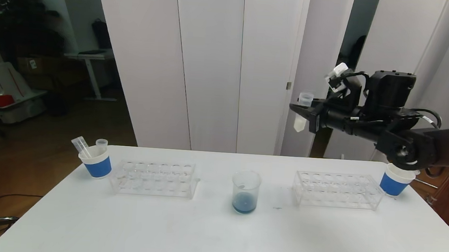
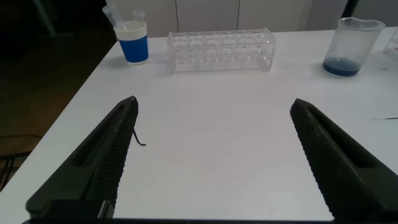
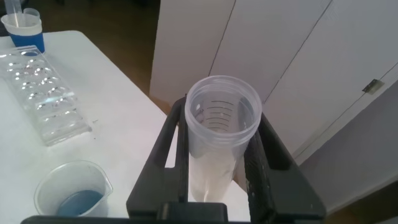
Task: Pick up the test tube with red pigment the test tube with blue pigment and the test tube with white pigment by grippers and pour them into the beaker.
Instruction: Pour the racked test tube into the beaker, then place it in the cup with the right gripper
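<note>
Head view: right gripper clenched on the test tube with white pigment, upright, mouth up, high above the surface, behind the beaker. Left gripper spread wide.

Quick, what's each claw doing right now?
Left gripper: open, empty.
Right gripper: shut on the test tube with white pigment, raised above the table.

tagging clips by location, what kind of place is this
Likely a mock chemistry bench set up in an office or robot lab: a white table holds clear test tube racks, a beaker with blue liquid and paper cups, with white partition panels behind.
</note>
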